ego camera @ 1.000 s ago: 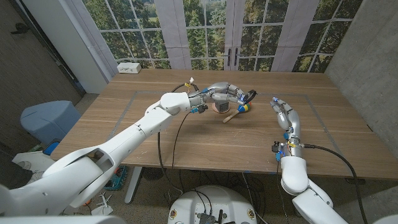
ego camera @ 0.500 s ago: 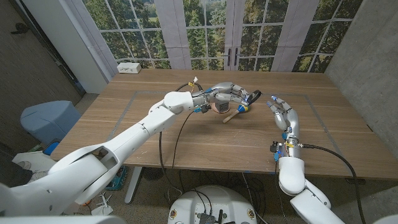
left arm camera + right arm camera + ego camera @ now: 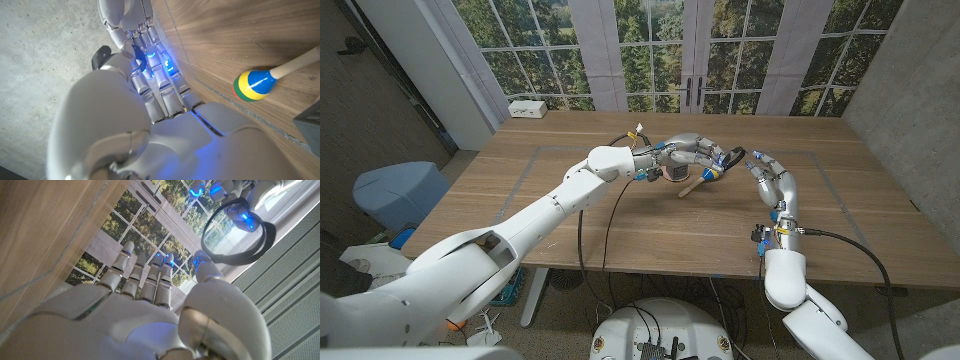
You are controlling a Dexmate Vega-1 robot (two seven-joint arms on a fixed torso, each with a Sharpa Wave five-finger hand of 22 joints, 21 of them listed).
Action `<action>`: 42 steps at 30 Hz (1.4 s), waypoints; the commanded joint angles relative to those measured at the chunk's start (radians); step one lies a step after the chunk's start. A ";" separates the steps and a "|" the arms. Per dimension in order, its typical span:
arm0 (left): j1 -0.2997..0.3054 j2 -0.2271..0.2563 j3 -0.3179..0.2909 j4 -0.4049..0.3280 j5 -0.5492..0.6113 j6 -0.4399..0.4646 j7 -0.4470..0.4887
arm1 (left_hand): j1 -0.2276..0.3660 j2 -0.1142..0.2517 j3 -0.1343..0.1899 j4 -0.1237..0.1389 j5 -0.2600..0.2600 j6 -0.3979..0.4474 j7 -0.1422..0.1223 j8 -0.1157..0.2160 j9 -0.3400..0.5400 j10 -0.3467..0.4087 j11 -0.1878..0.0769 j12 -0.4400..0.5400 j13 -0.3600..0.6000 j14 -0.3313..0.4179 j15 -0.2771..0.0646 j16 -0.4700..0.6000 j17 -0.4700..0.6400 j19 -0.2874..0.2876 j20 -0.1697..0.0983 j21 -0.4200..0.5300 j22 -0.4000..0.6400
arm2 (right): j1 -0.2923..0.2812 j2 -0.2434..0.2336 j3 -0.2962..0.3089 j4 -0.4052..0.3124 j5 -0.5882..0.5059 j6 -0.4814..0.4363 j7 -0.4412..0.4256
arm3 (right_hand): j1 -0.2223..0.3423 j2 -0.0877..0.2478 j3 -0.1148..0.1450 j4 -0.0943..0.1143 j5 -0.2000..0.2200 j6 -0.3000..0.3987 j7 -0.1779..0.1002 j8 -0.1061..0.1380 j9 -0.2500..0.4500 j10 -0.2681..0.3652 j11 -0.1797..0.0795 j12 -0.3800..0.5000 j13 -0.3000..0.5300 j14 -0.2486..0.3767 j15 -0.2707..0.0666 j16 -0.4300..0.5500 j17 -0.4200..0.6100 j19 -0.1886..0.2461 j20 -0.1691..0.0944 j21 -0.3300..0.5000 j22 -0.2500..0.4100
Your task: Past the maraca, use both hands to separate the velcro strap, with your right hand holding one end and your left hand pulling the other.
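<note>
strap (image 3: 234, 234) black loop, partly hidden by left robot hand (image 3: 698, 155) holding it above counter (image 3: 620, 215), past maraca (image 3: 252, 85). right robot hand (image 3: 767, 175) near, fingers spread, empty.

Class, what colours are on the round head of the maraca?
Blue, yellow, green and red bands on the maraca, clearest in the left wrist view.

The head view looks down from high over the table (image 3: 620, 215), both arms entering at 7 and 5 o'clock. Each wrist view sits close behind its own hand, turned; all three share the strap (image 3: 235, 232).
</note>
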 commanded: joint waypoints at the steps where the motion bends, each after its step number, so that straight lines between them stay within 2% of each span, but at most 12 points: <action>1: -0.013 -0.022 0.008 0.035 -0.010 0.013 -0.023 | 0.018 -0.001 -0.003 -0.001 -0.002 0.007 0.003 0.001 0.004 0.022 -0.014 0.005 0.134 0.006 -0.153 0.005 0.006 -0.004 -0.003 0.012 0.005 | 0.017 -0.004 -0.013 0.003 -0.006 -0.016 0.005 | 0.002 0.004 -0.009 0.000 -0.002 0.021 0.000 0.007 0.006 0.017 -0.002 0.008 0.008 0.011 -0.056 0.009 0.008 0.013 -0.001 0.007 0.004; 4: -0.018 -0.031 0.010 0.049 -0.010 0.008 -0.027 | 0.020 -0.001 -0.003 -0.001 -0.002 0.006 0.006 0.002 0.006 0.024 -0.015 0.006 0.137 0.006 -0.153 0.006 0.010 -0.006 -0.001 0.016 0.007 | 0.019 -0.006 -0.015 0.004 -0.007 -0.017 0.005 | 0.005 0.003 -0.013 0.000 -0.003 0.025 0.000 0.007 0.006 0.022 0.002 0.011 0.012 0.015 -0.061 0.013 0.011 0.013 -0.002 0.006 0.004; 9: -0.026 -0.044 0.012 0.069 -0.013 0.001 -0.038 | 0.022 -0.001 -0.004 -0.001 -0.002 0.004 0.013 0.002 0.010 0.024 -0.015 0.007 0.140 0.006 -0.153 0.007 0.016 -0.008 0.000 0.022 0.008 | 0.022 -0.006 -0.019 0.006 -0.014 -0.018 -0.003 | 0.018 0.001 -0.023 0.000 -0.003 0.072 -0.020 0.022 0.006 0.032 -0.003 0.018 0.025 0.016 -0.065 0.023 0.020 0.016 -0.001 0.005 0.004; 11: -0.026 -0.045 0.012 0.071 -0.013 0.001 -0.039 | 0.022 0.000 -0.004 -0.001 -0.002 0.004 0.013 0.003 0.011 0.024 -0.015 0.007 0.141 0.006 -0.153 0.007 0.018 -0.009 0.000 0.024 0.009 | 0.023 -0.007 -0.020 0.006 -0.014 -0.020 -0.003 | 0.030 0.000 -0.029 0.000 -0.002 0.111 -0.041 0.034 0.006 0.033 -0.008 0.022 0.034 0.014 -0.066 0.028 0.025 0.016 -0.002 0.004 0.004; 22: -0.033 -0.049 0.019 0.084 -0.012 0.005 -0.060 | 0.024 0.000 -0.004 0.000 -0.002 0.003 0.014 0.003 0.015 0.023 -0.015 0.005 0.144 0.005 -0.153 0.007 0.028 -0.014 0.001 0.034 0.011 | 0.037 -0.007 -0.026 0.021 0.007 0.011 0.007 | 0.073 0.010 -0.044 0.002 -0.002 0.246 -0.080 0.073 0.005 0.053 -0.022 0.038 0.064 0.027 -0.087 0.056 0.048 0.027 -0.014 0.006 0.005; 26: -0.033 -0.050 0.019 0.087 -0.013 0.005 -0.063 | 0.025 0.001 -0.005 0.000 -0.002 0.002 0.013 0.002 0.016 0.022 -0.015 0.004 0.145 0.004 -0.153 0.007 0.031 -0.015 0.001 0.038 0.012 | 0.042 -0.006 -0.027 0.030 0.029 0.035 0.020 | 0.092 0.020 -0.053 0.003 -0.003 0.330 -0.080 0.099 0.005 0.062 -0.025 0.046 0.078 0.027 -0.096 0.070 0.060 0.035 -0.019 0.009 0.006; 27: -0.033 -0.051 0.019 0.088 -0.016 0.006 -0.067 | 0.025 0.000 -0.005 0.000 -0.002 0.002 0.014 0.003 0.016 0.022 -0.015 0.004 0.146 0.004 -0.153 0.007 0.032 -0.015 0.001 0.039 0.012 | 0.043 -0.003 -0.026 0.033 0.031 0.040 0.019 | 0.095 0.021 -0.055 0.004 -0.003 0.342 -0.077 0.102 0.006 0.064 -0.029 0.047 0.080 0.028 -0.099 0.072 0.062 0.036 -0.021 0.009 0.006; 29: -0.031 -0.052 0.017 0.089 -0.021 0.006 -0.070 | 0.025 0.000 -0.005 0.000 -0.002 0.002 0.014 0.003 0.016 0.021 -0.014 0.003 0.146 0.004 -0.153 0.007 0.034 -0.017 0.001 0.040 0.012 | 0.044 0.002 -0.026 0.036 0.033 0.047 0.015 | 0.116 0.032 -0.061 0.003 -0.002 0.420 -0.077 0.127 0.006 0.082 -0.043 0.057 0.092 0.033 -0.108 0.087 0.073 0.043 -0.027 0.013 0.007; 31: -0.029 -0.054 0.014 0.091 -0.034 0.007 -0.080 | 0.025 0.000 -0.005 0.001 -0.002 0.002 0.013 0.002 0.016 0.022 -0.014 0.004 0.147 0.004 -0.153 0.006 0.035 -0.017 0.001 0.042 0.013 | 0.044 0.009 -0.025 0.037 0.029 0.046 0.008 | 0.126 0.041 -0.063 0.004 -0.001 0.445 -0.070 0.134 0.006 0.096 -0.051 0.063 0.097 0.038 -0.120 0.097 0.080 0.046 -0.036 0.015 0.008; 36: -0.030 -0.062 0.007 0.101 -0.071 0.015 -0.119 | 0.025 0.001 -0.006 0.001 -0.002 0.001 0.011 0.003 0.021 0.022 -0.013 0.002 0.148 -0.002 -0.152 0.004 0.041 -0.022 0.005 0.048 0.014 | 0.046 0.024 -0.024 0.039 0.028 0.039 -0.007 | 0.148 0.042 -0.072 0.001 -0.004 0.475 -0.066 0.138 0.004 0.123 -0.076 0.074 0.107 0.046 -0.144 0.114 0.092 0.061 -0.053 0.024 0.009; 42: -0.047 -0.090 -0.003 0.150 -0.172 0.059 -0.255 | 0.026 0.006 -0.005 0.003 -0.001 -0.012 0.011 0.002 0.028 0.018 -0.012 -0.001 0.152 -0.016 -0.152 -0.002 0.048 -0.035 0.012 0.054 0.015 | 0.047 0.049 -0.021 0.046 0.030 0.037 -0.037 | 0.159 0.044 -0.090 0.007 -0.003 0.493 -0.056 0.135 0.001 0.162 -0.109 0.089 0.118 0.060 -0.156 0.138 0.107 0.074 -0.074 0.033 0.009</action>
